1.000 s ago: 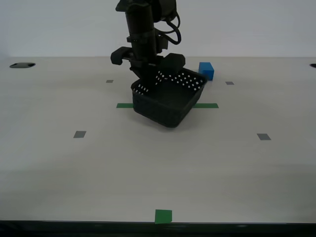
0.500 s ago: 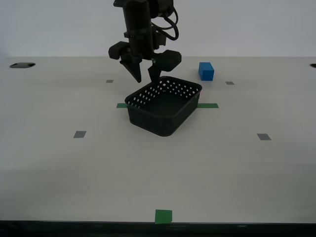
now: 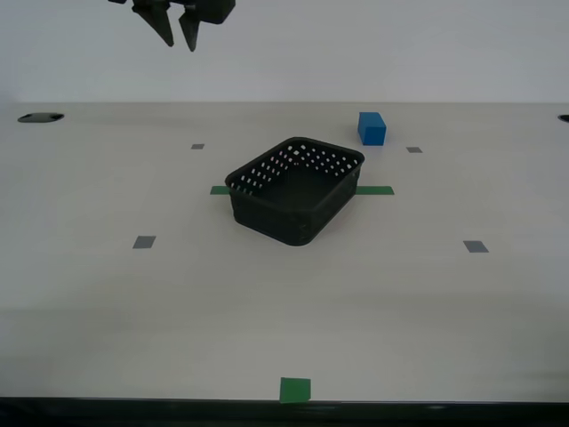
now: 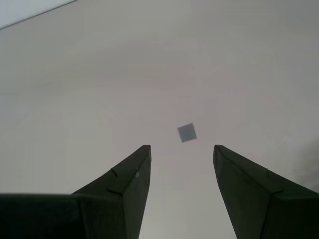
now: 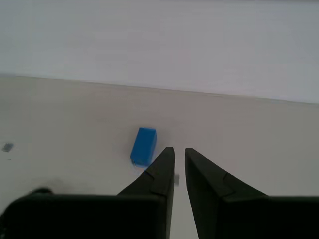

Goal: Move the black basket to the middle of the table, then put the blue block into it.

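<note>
The black basket [image 3: 271, 218] stands upright and empty in the middle of the table [image 3: 373, 311], across the green tape strip [image 3: 375, 189]. The blue block [image 3: 372, 128] sits behind it, toward the exterior view's right, apart from it. My second gripper [image 3: 180, 46] hangs high above the table at the exterior view's upper left. It is open and empty, over bare tabletop in its wrist view [image 4: 182, 146]. My first gripper [image 5: 179, 149] is shut and empty, and does not show in the exterior view. The blue block [image 5: 143, 146] lies beyond its fingertips.
Small grey squares [image 3: 143, 241] [image 3: 475, 246] mark the table on both sides, and one [image 4: 187, 132] lies below my second gripper. A green square [image 3: 294, 389] sits at the near edge. A dark hole [image 3: 40, 116] is at the far corner on the exterior view's left.
The arm let go of the basket, which dropped from tilted to flat on the table. The gripper then rose and moved toward the exterior view's upper left.
</note>
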Motion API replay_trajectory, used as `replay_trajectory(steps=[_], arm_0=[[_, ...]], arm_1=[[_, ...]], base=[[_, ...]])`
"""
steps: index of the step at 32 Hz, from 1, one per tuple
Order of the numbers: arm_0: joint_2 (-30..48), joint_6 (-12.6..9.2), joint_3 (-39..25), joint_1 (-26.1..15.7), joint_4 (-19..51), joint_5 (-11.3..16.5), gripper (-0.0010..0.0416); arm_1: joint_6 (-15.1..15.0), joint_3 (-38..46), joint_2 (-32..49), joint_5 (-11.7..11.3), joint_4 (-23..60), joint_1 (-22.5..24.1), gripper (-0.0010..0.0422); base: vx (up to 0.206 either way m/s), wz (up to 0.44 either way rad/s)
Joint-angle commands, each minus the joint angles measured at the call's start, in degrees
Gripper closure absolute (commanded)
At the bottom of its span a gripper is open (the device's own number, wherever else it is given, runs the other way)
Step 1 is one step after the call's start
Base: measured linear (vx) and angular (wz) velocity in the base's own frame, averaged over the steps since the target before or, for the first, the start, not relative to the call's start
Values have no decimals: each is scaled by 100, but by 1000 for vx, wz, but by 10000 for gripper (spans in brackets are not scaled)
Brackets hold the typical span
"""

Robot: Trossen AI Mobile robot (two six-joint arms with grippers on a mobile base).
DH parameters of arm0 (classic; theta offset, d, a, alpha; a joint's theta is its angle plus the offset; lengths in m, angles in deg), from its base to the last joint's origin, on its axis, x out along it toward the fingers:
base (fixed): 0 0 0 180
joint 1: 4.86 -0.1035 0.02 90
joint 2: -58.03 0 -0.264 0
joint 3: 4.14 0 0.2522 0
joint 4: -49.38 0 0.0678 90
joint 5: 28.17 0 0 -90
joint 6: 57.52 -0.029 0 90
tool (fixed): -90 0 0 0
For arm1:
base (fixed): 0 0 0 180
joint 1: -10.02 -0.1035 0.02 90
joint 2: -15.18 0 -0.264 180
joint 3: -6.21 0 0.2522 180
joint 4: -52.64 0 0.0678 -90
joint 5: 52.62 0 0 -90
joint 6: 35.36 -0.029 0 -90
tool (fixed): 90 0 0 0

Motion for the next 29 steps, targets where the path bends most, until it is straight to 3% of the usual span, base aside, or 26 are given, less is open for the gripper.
replay_trajectory(steps=[1,2,8,12,19,29], arm_0=[[544,2,-590,-72,236,0,330],[704,-4,-726,-74,286,0,319],[2452,-4,-2522,-330,1631,50,142],[3342,-9,-3397,-494,2225,39,75],[4577,-26,-4356,-702,2398,37,60],[5320,-35,-4417,-772,1740,37,63]], arm_1=[[-24,-15,-24,31,66,-181,239],[-22,-15,-24,28,79,-216,237],[-177,-17,-24,17,70,-575,226],[-201,-20,-24,20,39,-710,225],[-260,-31,-24,24,33,-761,224],[-256,-157,-24,46,-28,-765,224]], base=[[0,0],[0,0],[0,0],[0,0],[0,0],[0,0]])
